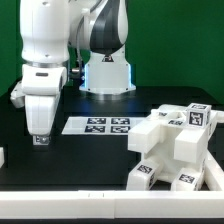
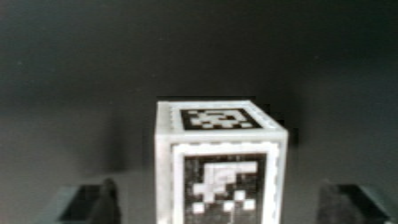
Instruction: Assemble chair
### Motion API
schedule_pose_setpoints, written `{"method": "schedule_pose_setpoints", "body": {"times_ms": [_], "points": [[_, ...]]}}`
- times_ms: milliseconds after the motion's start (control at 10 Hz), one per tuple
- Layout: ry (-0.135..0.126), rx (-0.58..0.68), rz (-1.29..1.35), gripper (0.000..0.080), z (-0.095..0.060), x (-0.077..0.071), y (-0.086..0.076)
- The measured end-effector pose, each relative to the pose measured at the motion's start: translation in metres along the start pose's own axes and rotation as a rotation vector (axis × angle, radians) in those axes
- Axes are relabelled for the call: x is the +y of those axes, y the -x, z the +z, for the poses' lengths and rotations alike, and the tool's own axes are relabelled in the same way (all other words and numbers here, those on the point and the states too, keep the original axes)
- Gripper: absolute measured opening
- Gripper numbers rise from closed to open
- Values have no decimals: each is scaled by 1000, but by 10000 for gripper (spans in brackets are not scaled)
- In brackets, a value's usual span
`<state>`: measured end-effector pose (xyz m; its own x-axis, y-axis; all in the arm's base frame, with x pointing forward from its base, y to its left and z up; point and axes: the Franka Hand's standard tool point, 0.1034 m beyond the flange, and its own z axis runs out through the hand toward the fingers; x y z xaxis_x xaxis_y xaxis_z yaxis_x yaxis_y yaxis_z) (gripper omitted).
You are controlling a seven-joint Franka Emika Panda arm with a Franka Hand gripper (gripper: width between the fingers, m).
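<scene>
An upright white chair piece (image 2: 219, 150), a blocky bar with a tag on its top face and another on its side, stands between my gripper's fingers. In the wrist view both dark fingertips (image 2: 93, 203) stand apart from the piece, with a gap on each side. My gripper (image 1: 40, 140) is open and hangs over the black table at the exterior view's left, where a bit of the tagged piece (image 1: 40, 139) shows between the fingers. The other chair pieces (image 1: 175, 145) lie in a white cluster at the exterior view's right.
The marker board (image 1: 100, 125) lies flat on the table between my gripper and the cluster. The arm's base (image 1: 107, 70) stands behind it. A small white object (image 1: 2, 156) shows at the left edge.
</scene>
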<state>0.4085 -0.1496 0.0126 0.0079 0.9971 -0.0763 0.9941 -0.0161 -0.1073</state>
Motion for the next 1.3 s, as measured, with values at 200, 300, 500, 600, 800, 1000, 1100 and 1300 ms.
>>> {"method": "schedule_pose_setpoints", "body": {"times_ms": [200, 300, 500, 600, 800, 1000, 1100, 1300], "points": [[23, -6, 71, 644, -9, 7, 0], [23, 0, 230, 644, -16, 14, -3], [-10, 10, 476, 649, -29, 34, -3], [-4, 11, 525, 649, -31, 36, -2], [-8, 10, 638, 649, -29, 35, -2], [-10, 10, 801, 649, -29, 35, -2], [-5, 7, 937, 649, -31, 41, 3], [-25, 0, 1339, 649, -23, 39, 7]]}}
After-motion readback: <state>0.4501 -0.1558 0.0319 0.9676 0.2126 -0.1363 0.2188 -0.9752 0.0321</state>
